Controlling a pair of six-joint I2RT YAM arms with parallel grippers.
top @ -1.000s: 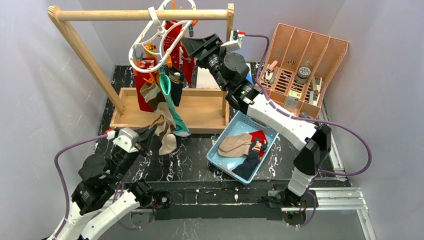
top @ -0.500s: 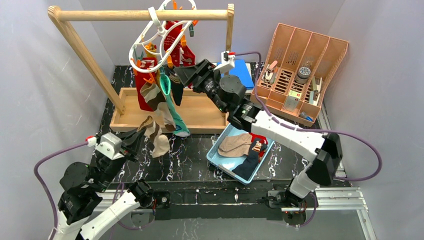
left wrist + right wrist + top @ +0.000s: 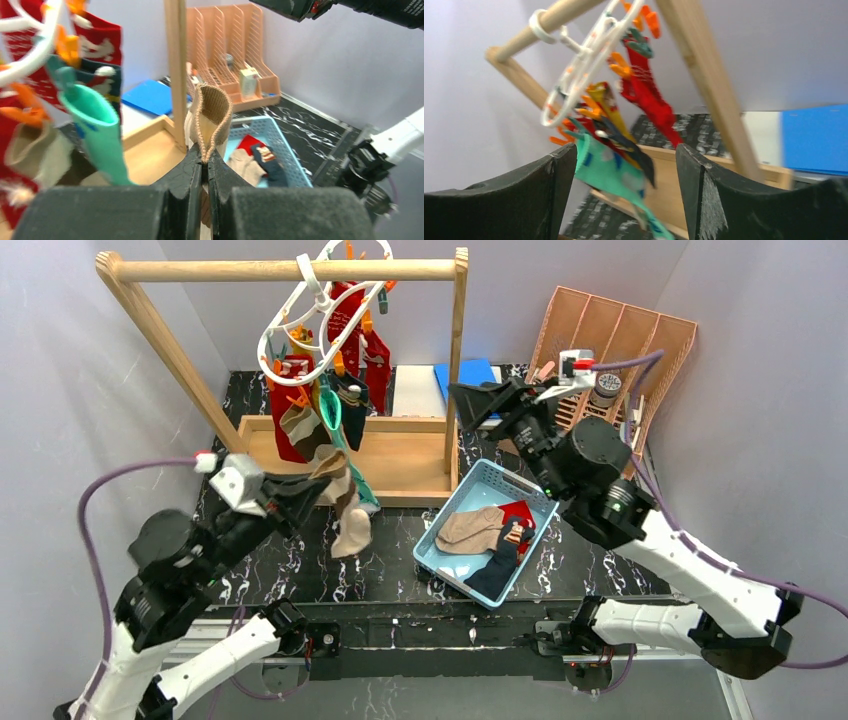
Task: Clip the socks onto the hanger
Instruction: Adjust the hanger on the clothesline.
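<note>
The white ring hanger [image 3: 322, 302] hangs by its hook from the wooden rail. Red [image 3: 376, 352], teal [image 3: 333, 420] and brown socks are clipped to it. It also shows in the right wrist view [image 3: 581, 60]. My left gripper [image 3: 308, 492] is shut on the cuff of a tan sock [image 3: 347, 512], which it holds below and in front of the hanger; in the left wrist view [image 3: 205, 159] the folded cuff [image 3: 211, 112] sticks up between the jaws. My right gripper [image 3: 468, 403] is open and empty, right of the rail post; its jaws [image 3: 624, 152] stand wide apart.
A light blue basket [image 3: 447, 562] holds tan [image 3: 468, 530], red and navy [image 3: 498, 562] socks. The wooden rail frame [image 3: 285, 270] stands on a wooden tray [image 3: 405, 458]. A peach file organizer [image 3: 612, 345] is at the back right, a blue pad [image 3: 468, 373] behind the tray.
My right gripper has pulled back from the hanger to the right of the rail post. My left gripper has carried the tan sock up and to the right.
</note>
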